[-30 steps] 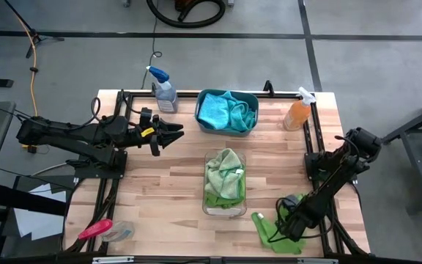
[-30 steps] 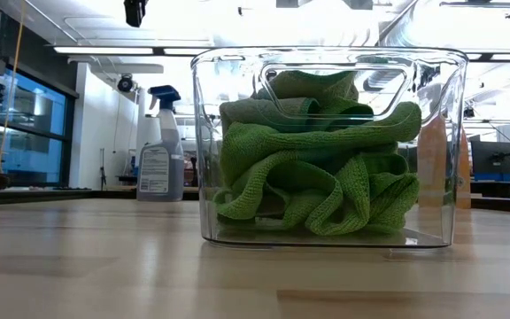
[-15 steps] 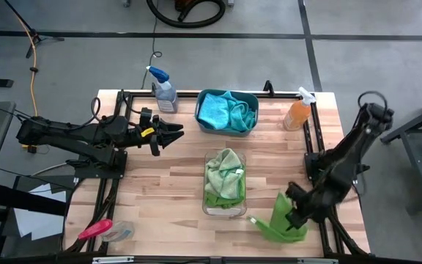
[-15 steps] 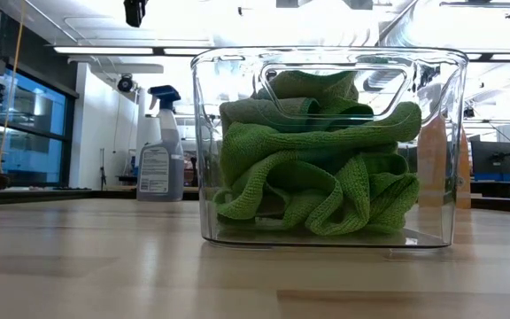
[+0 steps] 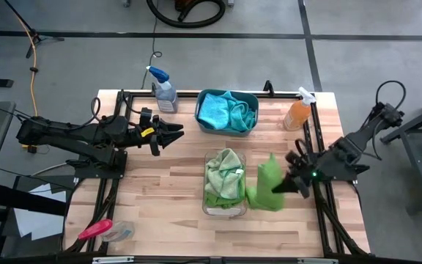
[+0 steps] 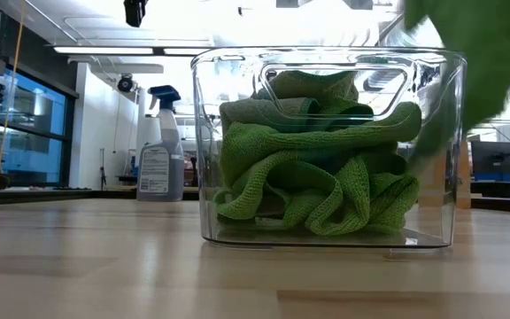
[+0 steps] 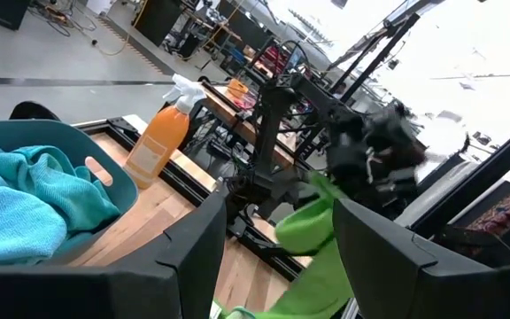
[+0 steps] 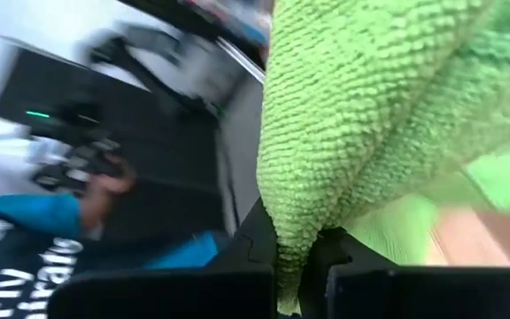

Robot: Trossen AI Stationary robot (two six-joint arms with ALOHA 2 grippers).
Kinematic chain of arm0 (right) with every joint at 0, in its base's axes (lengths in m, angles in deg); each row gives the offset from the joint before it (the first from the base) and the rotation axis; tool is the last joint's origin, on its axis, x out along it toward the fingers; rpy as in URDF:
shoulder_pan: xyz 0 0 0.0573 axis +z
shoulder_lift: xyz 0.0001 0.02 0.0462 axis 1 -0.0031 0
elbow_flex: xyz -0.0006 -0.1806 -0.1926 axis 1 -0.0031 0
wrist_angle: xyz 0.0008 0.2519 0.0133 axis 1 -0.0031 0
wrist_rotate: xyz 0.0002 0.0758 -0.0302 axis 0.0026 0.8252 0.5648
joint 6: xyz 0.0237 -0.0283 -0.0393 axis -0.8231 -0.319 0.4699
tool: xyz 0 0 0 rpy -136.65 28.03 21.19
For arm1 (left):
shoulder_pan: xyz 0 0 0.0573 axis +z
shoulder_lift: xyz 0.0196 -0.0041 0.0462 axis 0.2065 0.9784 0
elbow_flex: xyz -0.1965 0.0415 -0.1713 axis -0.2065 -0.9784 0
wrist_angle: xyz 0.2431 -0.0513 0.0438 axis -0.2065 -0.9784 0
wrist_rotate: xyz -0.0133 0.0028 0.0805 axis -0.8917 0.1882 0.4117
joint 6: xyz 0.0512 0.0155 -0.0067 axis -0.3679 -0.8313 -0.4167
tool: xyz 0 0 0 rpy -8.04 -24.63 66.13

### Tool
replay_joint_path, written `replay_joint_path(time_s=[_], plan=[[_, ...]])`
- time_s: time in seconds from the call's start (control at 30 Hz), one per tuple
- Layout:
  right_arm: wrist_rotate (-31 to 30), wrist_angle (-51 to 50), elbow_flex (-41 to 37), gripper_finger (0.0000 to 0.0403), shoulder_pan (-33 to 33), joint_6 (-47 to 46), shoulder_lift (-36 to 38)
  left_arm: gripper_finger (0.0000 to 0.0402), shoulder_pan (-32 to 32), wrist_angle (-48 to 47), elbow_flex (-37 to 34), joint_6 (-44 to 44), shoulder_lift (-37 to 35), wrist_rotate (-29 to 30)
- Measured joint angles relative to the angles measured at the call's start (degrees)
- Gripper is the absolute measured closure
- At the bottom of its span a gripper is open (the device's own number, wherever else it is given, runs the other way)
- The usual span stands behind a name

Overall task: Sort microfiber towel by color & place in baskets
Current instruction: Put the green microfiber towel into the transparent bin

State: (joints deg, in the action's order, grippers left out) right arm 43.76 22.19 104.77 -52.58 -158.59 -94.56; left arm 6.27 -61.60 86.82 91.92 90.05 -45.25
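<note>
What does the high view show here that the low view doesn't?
Only the high view shows both arms: the right gripper holding a green towel beside the clear bin, the left gripper waiting open, and the blue tub of turquoise towels. Only the low view shows the room's ceiling lights. Both show the clear bin's green towels and the blue-topped spray bottle.

White letters reading "Fly" stand on a dark shirt [image 8: 16, 279] off to the side of the right arm's fingers. The spray bottle's label [image 6: 154, 168] carries print too small to read.
</note>
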Motion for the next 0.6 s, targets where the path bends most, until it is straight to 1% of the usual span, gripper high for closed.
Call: replay_joint_path(time_s=[0.17,0.23,0.37,0.43,0.6], plan=[[0.8,17.2,0.1,0.0402,-6.4,16.4,-1.4,0.0204,0.0,0.8,0.0,0.0,0.0,0.0],[1.0,19.6,1.4,0.0402,-8.5,20.9,-2.5,0.0204,0.0,1.3,0.0,0.0,0.0,0.0],[1.4,17.2,7.6,0.0403,-11.8,28.9,-6.8,0.0204,0.0,1.5,0.0,0.0,0.0,0.0],[1.7,13.8,11.9,0.0403,-13.0,32.7,-9.8,0.0204,0.0,1.5,0.0,0.0,0.0,-0.3],[1.9,-4.7,25.8,0.0403,-14.9,40.1,-19.3,0.0204,0.0,1.5,0.0,0.0,0.0,-0.7]])
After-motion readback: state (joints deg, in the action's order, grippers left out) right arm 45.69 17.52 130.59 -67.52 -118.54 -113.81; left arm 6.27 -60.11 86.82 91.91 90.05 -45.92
